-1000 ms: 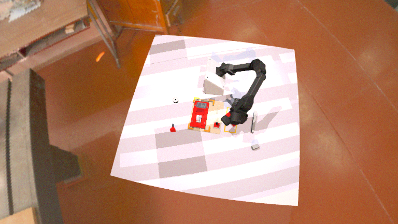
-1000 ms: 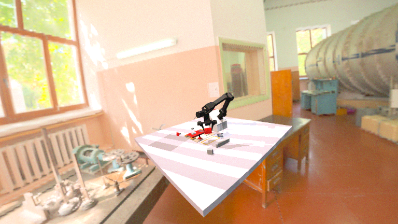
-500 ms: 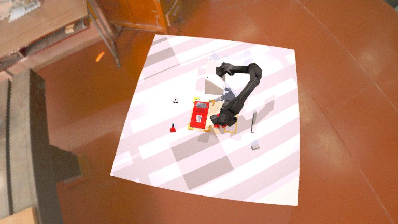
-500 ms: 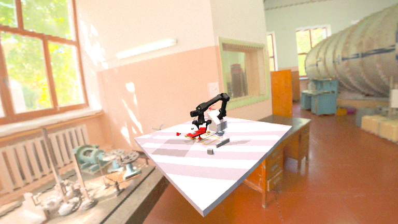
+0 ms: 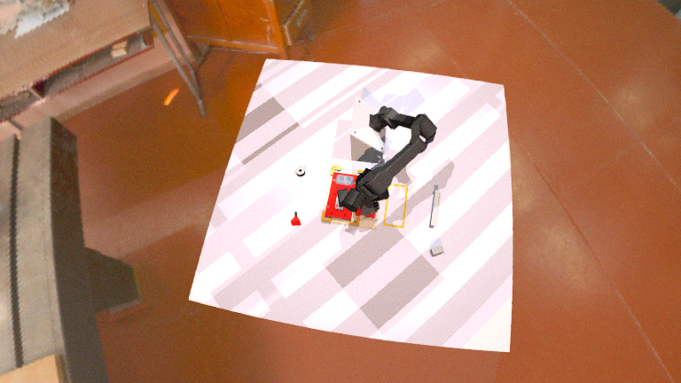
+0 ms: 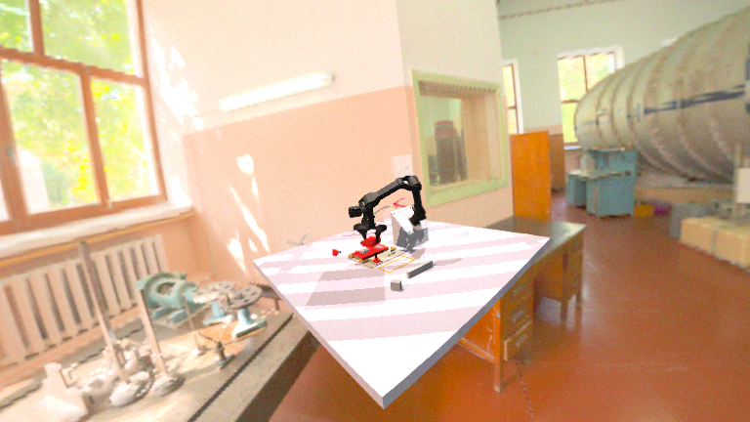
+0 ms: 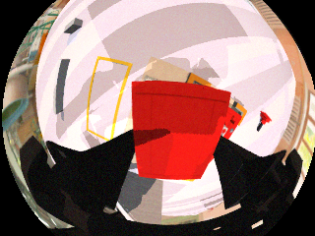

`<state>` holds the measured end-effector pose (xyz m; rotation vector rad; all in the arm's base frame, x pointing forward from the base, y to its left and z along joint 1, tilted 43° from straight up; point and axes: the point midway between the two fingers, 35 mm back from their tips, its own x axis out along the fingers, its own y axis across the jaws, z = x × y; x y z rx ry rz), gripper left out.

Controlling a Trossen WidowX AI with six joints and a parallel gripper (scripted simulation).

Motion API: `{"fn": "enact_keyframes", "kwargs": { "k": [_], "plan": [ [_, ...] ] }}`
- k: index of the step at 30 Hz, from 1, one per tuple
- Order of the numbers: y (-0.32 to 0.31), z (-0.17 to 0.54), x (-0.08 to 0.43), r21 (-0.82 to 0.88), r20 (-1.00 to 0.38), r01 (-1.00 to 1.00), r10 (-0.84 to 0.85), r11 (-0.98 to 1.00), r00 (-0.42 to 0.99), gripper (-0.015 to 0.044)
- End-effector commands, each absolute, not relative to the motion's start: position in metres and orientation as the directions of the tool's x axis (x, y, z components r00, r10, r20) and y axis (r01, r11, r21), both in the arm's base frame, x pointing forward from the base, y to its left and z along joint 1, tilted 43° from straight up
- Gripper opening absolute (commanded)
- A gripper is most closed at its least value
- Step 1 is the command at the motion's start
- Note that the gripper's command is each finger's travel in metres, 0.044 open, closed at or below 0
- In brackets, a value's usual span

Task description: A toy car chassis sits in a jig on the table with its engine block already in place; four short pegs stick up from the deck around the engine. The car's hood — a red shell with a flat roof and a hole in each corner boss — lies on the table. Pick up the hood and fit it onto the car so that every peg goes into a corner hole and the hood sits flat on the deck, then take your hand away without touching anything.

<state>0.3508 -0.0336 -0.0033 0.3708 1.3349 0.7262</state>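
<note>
The red hood (image 6: 369, 241) (image 7: 182, 115) is held in the air with its flat roof up, between the two black fingers of my gripper (image 6: 371, 237) (image 7: 176, 135), which is shut on its sides. In the exterior view it hangs just above the red chassis (image 5: 332, 203) (image 6: 365, 253) (image 7: 231, 121). In the wrist view the hood covers much of the chassis. The chassis lies in the jig (image 5: 325, 217), whose orange and yellow corners show. The engine block (image 5: 339, 202) shows partly beside the gripper in the top view. The pegs and the hood's corner holes cannot be made out.
A yellow rectangle outline (image 5: 405, 206) (image 7: 123, 98) is beside the jig. Beyond it are a grey bar (image 5: 434, 207) (image 6: 419, 270) (image 7: 62, 86) and a grey block (image 5: 436, 250) (image 6: 395, 285) (image 7: 74, 26). A small red piece (image 5: 295, 221) (image 6: 335, 252) (image 7: 265, 117) and a white ring (image 5: 297, 172) are on the other side.
</note>
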Motion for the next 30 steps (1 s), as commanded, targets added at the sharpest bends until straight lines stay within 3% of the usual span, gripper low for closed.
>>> {"fn": "enact_keyframes", "kwargs": {
  "k": [1,16,30],
  "plan": [
    [-0.048,-0.015,0.350,0.641,-0.747,-0.197,0.662,0.742,0.064,0.0000],
    [-0.099,-0.065,0.335,0.678,-0.735,0.063,0.675,0.732,0.067,0.0000],
    [-0.074,-0.096,0.335,0.680,-0.733,0.074,0.677,0.729,0.067,0.0000]
  ]
}}
